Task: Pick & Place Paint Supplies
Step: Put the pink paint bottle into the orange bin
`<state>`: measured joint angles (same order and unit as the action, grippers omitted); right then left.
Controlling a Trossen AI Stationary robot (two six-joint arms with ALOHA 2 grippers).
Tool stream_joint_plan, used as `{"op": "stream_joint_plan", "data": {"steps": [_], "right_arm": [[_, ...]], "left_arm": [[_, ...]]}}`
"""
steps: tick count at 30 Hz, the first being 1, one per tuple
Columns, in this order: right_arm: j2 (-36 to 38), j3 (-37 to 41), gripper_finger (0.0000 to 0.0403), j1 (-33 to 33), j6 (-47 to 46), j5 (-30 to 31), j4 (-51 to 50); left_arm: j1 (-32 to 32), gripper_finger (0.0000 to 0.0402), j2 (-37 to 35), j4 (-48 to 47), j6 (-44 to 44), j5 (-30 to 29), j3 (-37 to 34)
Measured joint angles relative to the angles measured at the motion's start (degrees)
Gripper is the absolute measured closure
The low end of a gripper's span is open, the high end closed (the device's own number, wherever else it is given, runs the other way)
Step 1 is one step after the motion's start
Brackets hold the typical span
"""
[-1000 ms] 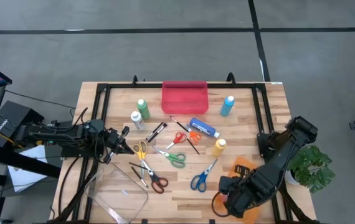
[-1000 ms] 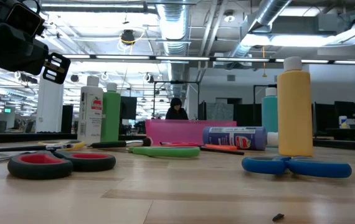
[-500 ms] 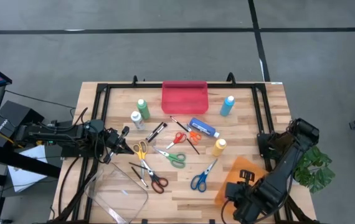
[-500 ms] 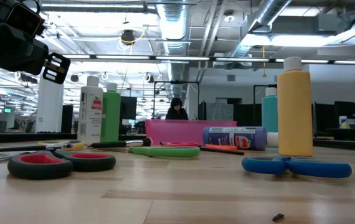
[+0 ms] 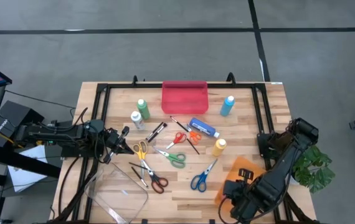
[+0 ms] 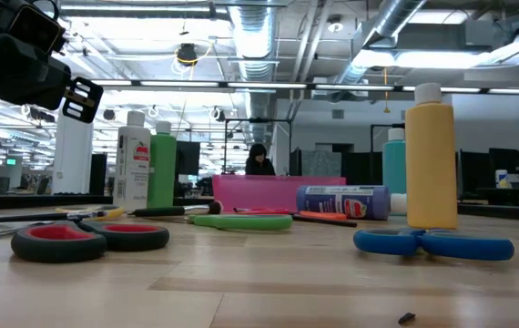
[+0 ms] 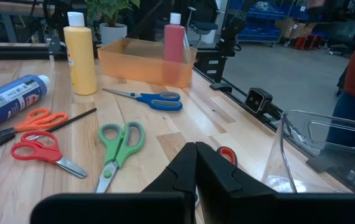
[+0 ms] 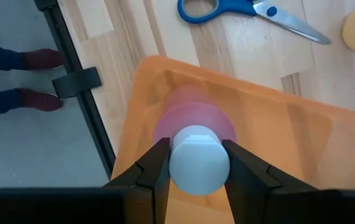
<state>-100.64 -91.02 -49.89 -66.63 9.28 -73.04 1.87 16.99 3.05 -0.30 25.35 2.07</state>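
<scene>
The tabletop is pale, smooth wood with visible grain, framed by matt black metal rails. The orange tray is translucent plastic, and the red bottle has a smooth white plastic cap. The scissors have glossy plastic handles and shiny metal blades.

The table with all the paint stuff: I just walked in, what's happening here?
The right gripper is closed on the white cap of a red paint bottle that stands upright in the orange tray at the table's front right. The left gripper is shut and empty near the table's left side. Scissors, brushes and the other bottles lie unsorted in the middle; the red tray holds nothing.
</scene>
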Motion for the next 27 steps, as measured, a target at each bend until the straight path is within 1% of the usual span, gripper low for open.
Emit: {"op": "stream_joint_plan", "data": {"steps": [12, 22, 27], "right_arm": [[0.0, 0.0, 0.0289, 2.0, 0.1, -0.4, 2.0], [-1.8, -0.2, 0.0289, 3.1, 1.6, -3.7, 3.4], [-2.2, -0.3, 0.0288, 3.2, 2.1, -3.7, 3.4]], "left_arm": [[0.0, 0.0401, 0.0, 0.0, 0.0, 0.0, 0.0], [0.0, 0.0401, 0.0, 0.0, 0.0, 0.0, 0.0], [0.0, 0.0401, 0.0, 0.5, 0.0, 0.0, 0.0]]}}
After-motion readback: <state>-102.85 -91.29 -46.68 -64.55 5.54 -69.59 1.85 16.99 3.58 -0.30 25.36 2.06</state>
